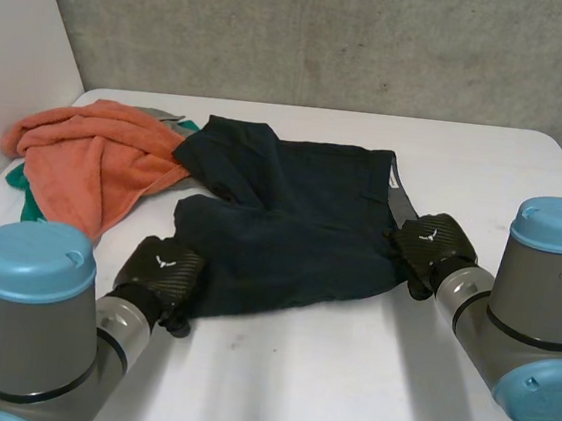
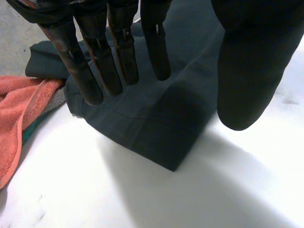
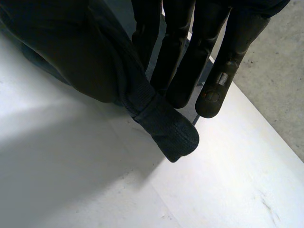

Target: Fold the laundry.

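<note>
Grey arm joints with light-blue caps frame the white table at 7 and 4 o'clock. Dark navy shorts lie spread in the table's middle. The left hand sits at the shorts' 7 o'clock corner, its fingers straight and spread from the thumb, holding nothing. The right hand is at the shorts' 3 o'clock edge, pinching a fold of that edge between thumb and fingers. An orange towel lies crumpled at the shorts' 10 o'clock, touching them, over a green cloth.
</note>
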`<action>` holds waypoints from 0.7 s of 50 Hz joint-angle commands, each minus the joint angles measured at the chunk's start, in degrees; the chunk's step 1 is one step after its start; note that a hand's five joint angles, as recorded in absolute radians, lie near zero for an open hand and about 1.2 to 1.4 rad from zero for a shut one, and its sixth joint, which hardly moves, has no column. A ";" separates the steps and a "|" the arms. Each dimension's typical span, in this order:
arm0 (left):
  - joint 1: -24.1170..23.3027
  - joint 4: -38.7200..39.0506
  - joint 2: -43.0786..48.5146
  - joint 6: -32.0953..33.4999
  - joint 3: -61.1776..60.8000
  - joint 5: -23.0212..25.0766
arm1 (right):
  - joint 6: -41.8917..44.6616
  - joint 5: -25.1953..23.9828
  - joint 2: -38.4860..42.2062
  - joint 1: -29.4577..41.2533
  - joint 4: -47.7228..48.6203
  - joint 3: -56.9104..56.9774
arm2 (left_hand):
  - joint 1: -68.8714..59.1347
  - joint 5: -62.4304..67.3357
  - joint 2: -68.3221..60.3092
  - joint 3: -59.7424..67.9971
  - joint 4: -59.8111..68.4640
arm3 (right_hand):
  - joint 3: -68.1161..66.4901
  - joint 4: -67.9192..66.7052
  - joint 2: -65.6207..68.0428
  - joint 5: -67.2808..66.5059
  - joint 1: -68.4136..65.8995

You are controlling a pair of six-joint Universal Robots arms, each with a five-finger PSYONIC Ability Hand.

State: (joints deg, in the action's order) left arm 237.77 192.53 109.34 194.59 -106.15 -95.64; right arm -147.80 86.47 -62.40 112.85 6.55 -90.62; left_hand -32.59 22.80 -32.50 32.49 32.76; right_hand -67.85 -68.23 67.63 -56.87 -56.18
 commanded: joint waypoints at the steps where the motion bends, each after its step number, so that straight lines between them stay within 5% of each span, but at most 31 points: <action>1: 0.42 6.36 3.51 0.88 0.68 -0.16 | 0.06 -0.16 0.00 0.00 0.04 -0.44 | -8.74 8.53 -8.82 8.83 8.56 | -12.15 -11.77 12.37 -13.13 -23.82; 7: 0.33 7.07 5.88 1.05 2.17 -0.07 | 0.06 -0.08 0.00 0.00 0.04 -0.79 | -24.86 24.65 -24.95 24.96 24.69 | -12.15 -11.77 12.37 -13.13 -23.82; 11: -0.02 6.46 7.64 2.19 3.75 -0.07 | 0.06 0.10 -0.09 0.00 0.04 -0.87 | -46.68 46.46 -46.76 46.77 46.50 | -12.15 -11.77 12.37 -13.13 -23.82; 18: -0.73 4.17 4.75 9.83 3.67 -0.33 | 0.76 0.01 -2.88 -0.17 -0.49 -1.40 | -47.41 47.20 -47.50 47.51 47.24 | -12.15 -11.77 12.37 -13.13 -23.82; 24: -1.16 -5.92 -7.55 19.14 1.73 -0.60 | 4.36 -0.87 -7.11 -0.26 -7.86 -0.96 | -47.41 47.20 -47.50 47.51 47.24 | -12.15 -11.77 12.37 -13.13 -23.82; 31: -3.10 -15.26 -15.12 20.92 -0.29 -0.07 | 14.03 -2.45 -11.43 -0.88 -18.33 -0.52 | -47.41 47.20 -47.50 47.51 47.24 | -12.15 -11.77 12.37 -13.13 -23.82; 32: -2.93 -14.47 -15.12 20.57 -0.38 -0.07 | 14.04 -2.45 -11.51 -0.97 -18.24 -0.52 | -45.93 45.72 -46.02 46.03 45.76 | -12.15 -11.77 12.37 -13.13 -23.82; 33: -2.75 -13.51 -14.95 19.95 -0.46 -0.07 | 13.34 -2.36 -11.51 -0.79 -17.72 -0.52 | -30.93 30.72 -31.02 31.03 30.76 | -12.15 -11.77 12.37 -13.13 -23.82; 34: -2.49 -11.06 -14.51 18.03 -0.64 -0.24 | 12.81 -2.19 -11.51 -0.79 -17.37 -0.52 | 2.52 -2.74 2.44 -2.43 -2.70 | -12.15 -11.77 12.37 -13.13 -23.82; 35: -2.40 -9.82 -13.99 16.88 -0.82 -0.33 | 12.20 -2.10 -11.51 -0.79 -16.93 -0.52 | 16.01 -16.23 15.93 -15.92 -16.19 | -12.15 -11.77 12.37 -13.13 -23.82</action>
State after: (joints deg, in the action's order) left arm 235.07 178.70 95.39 215.77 -106.00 -95.94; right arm -135.93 84.27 -73.17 112.19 -9.78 -91.26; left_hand -61.40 52.34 -62.76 63.12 63.46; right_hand -67.84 -68.24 67.62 -56.87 -56.18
